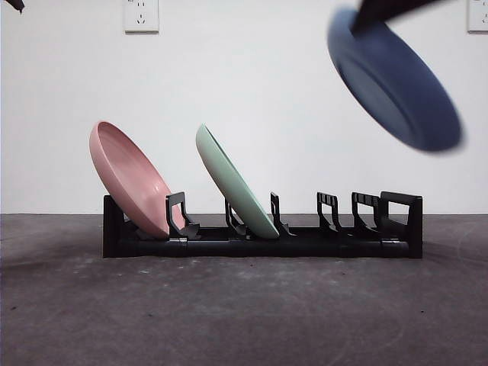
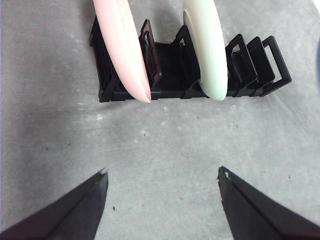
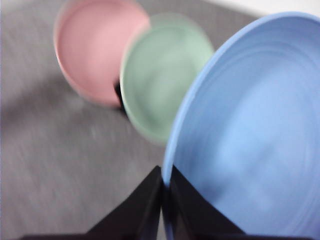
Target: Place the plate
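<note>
The right gripper (image 3: pixel 165 187), clamped on the blue plate's (image 1: pixel 393 80) rim, carries it high above the rack (image 1: pixel 263 242). Next: lower it into a free slot. The left gripper (image 2: pixel 162 175) waits wide open.

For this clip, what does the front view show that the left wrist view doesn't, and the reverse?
Only the front view: the round blue plate tilted in the air above the right end of the black slotted dish rack, plus two white wall sockets.

Only the left wrist view: the left hand, open over bare grey tabletop, apart from the rack.

Both: the round pink plate and round pale green plate leaning in the rack, several slots unfilled.
</note>
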Controlling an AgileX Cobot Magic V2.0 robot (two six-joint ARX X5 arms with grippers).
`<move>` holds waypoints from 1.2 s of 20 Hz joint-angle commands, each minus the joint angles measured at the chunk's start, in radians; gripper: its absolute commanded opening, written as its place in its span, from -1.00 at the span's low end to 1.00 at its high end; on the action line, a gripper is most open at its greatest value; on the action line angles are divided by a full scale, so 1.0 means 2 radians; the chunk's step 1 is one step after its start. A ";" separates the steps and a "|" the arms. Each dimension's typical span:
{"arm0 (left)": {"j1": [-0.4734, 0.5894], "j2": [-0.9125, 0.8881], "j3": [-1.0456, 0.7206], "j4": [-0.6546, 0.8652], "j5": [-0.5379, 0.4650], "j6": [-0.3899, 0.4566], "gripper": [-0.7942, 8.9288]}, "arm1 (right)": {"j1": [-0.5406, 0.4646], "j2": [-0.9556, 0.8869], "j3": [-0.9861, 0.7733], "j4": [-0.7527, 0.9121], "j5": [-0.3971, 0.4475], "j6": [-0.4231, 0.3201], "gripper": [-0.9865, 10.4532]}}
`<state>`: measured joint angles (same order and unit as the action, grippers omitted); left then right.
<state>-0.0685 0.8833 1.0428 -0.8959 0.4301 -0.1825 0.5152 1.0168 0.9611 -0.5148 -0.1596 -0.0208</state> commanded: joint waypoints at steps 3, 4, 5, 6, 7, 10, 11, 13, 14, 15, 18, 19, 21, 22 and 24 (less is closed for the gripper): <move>-0.001 0.003 0.012 0.003 0.004 0.007 -0.11 | 0.075 -0.080 -0.091 0.006 0.105 -0.013 -0.81; -0.001 0.003 0.012 0.003 0.004 0.007 -0.11 | 0.095 -0.093 -0.108 0.006 0.131 -0.013 -0.81; -0.001 0.003 0.012 0.003 0.004 0.007 -0.11 | 0.114 -0.099 -0.121 0.004 0.150 -0.016 -0.81; -0.001 0.003 0.012 0.003 0.004 0.009 -0.11 | 0.136 -0.101 -0.133 -0.002 0.170 -0.024 -0.81; -0.001 0.003 0.012 0.003 0.004 0.009 -0.11 | 0.156 -0.099 -0.141 -0.011 0.183 -0.029 -0.81; -0.001 0.003 0.012 0.003 0.004 0.009 -0.11 | 0.221 -0.069 -0.150 -0.026 0.216 -0.049 -0.81; -0.001 0.003 0.012 0.003 0.004 0.012 -0.11 | 0.240 -0.055 -0.150 -0.024 0.225 -0.054 -0.81; -0.001 0.003 0.012 0.003 0.004 0.015 -0.11 | 0.271 -0.020 -0.150 -0.012 0.228 -0.063 -0.81; -0.001 0.003 0.012 0.003 0.004 0.017 -0.11 | 0.282 -0.002 -0.150 -0.004 0.228 -0.063 -0.81; -0.001 0.003 0.012 0.003 0.004 0.017 -0.11 | 0.294 0.018 -0.150 0.007 0.228 -0.064 -0.81; -0.001 0.003 0.012 0.001 0.004 0.018 -0.11 | 0.318 0.073 -0.150 0.052 0.228 -0.070 -0.81; -0.001 0.003 0.012 0.001 0.004 0.018 -0.11 | 0.324 0.089 -0.150 0.069 0.228 -0.074 -0.81; -0.001 0.003 0.012 0.001 0.004 0.018 -0.11 | 0.327 0.117 -0.150 0.100 0.228 -0.076 -0.81; -0.001 0.003 0.012 0.001 0.004 0.018 -0.11 | 0.327 0.130 -0.149 0.113 0.228 -0.078 -0.81; -0.001 0.003 0.012 0.001 0.004 0.019 -0.11 | 0.327 0.155 -0.149 0.132 0.228 -0.090 -0.81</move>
<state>-0.0685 0.8833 1.0428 -0.8974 0.4301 -0.1638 1.1576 1.3178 0.6502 -0.2626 0.2882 -0.1791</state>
